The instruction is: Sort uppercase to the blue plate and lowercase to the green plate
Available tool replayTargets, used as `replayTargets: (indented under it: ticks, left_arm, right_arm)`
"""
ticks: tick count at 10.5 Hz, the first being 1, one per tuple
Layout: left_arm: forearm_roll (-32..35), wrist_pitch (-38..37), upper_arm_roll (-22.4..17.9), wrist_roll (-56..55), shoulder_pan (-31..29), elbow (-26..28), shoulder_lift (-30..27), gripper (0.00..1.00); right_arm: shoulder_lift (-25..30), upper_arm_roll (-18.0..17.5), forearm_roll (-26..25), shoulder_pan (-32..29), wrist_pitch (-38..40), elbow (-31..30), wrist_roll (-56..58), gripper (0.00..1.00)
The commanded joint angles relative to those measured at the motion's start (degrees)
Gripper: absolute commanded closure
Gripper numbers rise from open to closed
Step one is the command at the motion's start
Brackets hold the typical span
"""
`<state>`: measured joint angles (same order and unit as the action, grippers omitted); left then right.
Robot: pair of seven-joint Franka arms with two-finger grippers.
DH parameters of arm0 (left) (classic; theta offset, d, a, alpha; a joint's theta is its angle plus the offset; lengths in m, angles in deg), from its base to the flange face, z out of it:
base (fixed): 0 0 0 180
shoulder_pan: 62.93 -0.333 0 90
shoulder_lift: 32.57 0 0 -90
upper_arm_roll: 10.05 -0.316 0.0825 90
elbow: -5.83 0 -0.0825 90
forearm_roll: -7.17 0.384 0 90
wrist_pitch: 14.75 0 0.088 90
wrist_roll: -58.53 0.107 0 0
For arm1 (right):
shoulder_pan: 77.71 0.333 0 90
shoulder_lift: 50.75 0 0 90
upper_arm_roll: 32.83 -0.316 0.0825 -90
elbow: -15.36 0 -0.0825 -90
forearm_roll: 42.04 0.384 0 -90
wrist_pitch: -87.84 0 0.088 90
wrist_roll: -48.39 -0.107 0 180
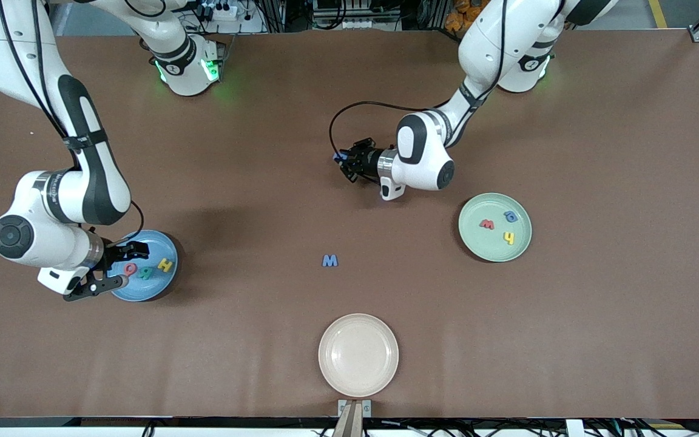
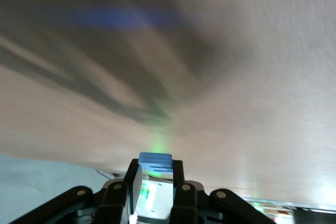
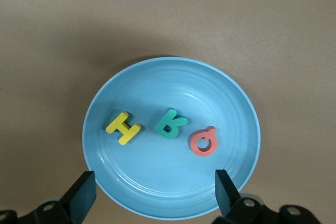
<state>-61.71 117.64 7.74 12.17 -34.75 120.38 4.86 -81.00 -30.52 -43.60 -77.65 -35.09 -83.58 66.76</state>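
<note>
Brown matte tabletop [image 1: 598,334] stretches bare between three round plates set well apart. The right gripper [image 1: 116,267] hovers over the smooth light-blue plate [image 1: 164,285], fingers [image 3: 84,195] spread wide and holding nothing; on that plate lie a red foam Q [image 1: 130,269], a teal foam R [image 1: 145,272] and a yellow foam H [image 1: 165,265] in a row, apart from one another. The left gripper [image 1: 341,159] hangs over open table toward the robots' bases, fingers [image 2: 134,182] clamped on a small blue foam letter [image 2: 156,161]. A larger angular blue foam letter [image 1: 330,260] lies alone mid-table. The pale mint-green plate [image 1: 474,240], toward the left arm's end, carries a red foam w [image 1: 486,224], a blue foam a [image 1: 511,216] and a yellow foam h [image 1: 509,238]. A cream plate [image 1: 358,355] sits nearest the front camera, near the table edge.
</note>
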Motion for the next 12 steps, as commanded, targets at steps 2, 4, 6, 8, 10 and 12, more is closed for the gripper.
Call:
replayTargets:
  ticks: [2, 4, 6, 8, 10, 12]
  left_arm:
    - [9.18, -5.11, 0.05, 3.01, -3.74, 6.55, -4.02, 0.87]
    - [14.8, -10.37, -0.13, 3.64, -5.76, 7.45, -5.78, 0.87]
    - [19.64, -15.47, -0.21, 5.3, -8.22, 9.28, -8.84, 0.88]
    - [24.99, -18.82, -0.21, 5.84, -11.29, 10.26, -11.4, 0.88]
    - [30.97, -21.2, -0.21, 6.89, -15.16, 10.44, -12.46, 0.88]
    - [37.47, -24.53, -0.21, 9.69, -18.76, 10.78, -14.74, 0.88]
  right_arm:
    - [1.07, -0.11, 0.69, 1.7, 0.14, -0.98, -3.07, 0.0]
    - [1.16, -0.11, 0.6, 3.37, 0.14, -0.81, -6.32, 0.0]
    - [1.42, -0.11, 0.68, 5.3, 0.58, -0.81, -9.92, 0.0]
    - [1.59, -0.2, 0.69, 7.32, 2.95, 0.24, -14.04, 0.0]
    - [1.6, -0.2, 0.69, 10.3, 2.69, 0.42, -19.23, 0.0]
    - [1.42, -1.77, 3.47, 10.58, 2.43, 0.86, -19.6, 0.0]
